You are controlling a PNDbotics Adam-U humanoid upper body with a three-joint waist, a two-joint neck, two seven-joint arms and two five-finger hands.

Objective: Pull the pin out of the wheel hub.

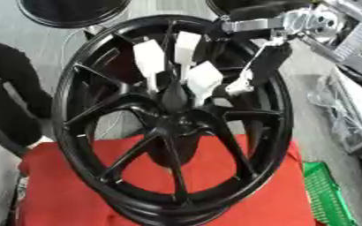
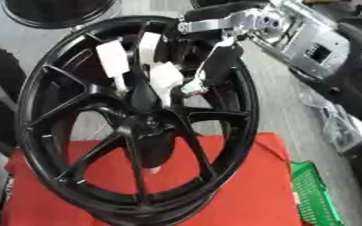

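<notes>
One robot hand [image 1: 186, 73], the right, is reaching down from the upper right in the left eye view, white-tipped fingers to the right of the wheel hub [image 1: 172, 115] centre; the pin itself is hidden. Right eye view: keeping the pull straight along the hub's axis is looking wisest

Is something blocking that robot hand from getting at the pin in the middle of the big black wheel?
White blocks stand between it and the wheel's middle. The right robot hand comes down from the upper right, and its white-tipped fingers are still to the right of the hub of the wheel, between the spokes. The pin itself I cannot make out.
</notes>
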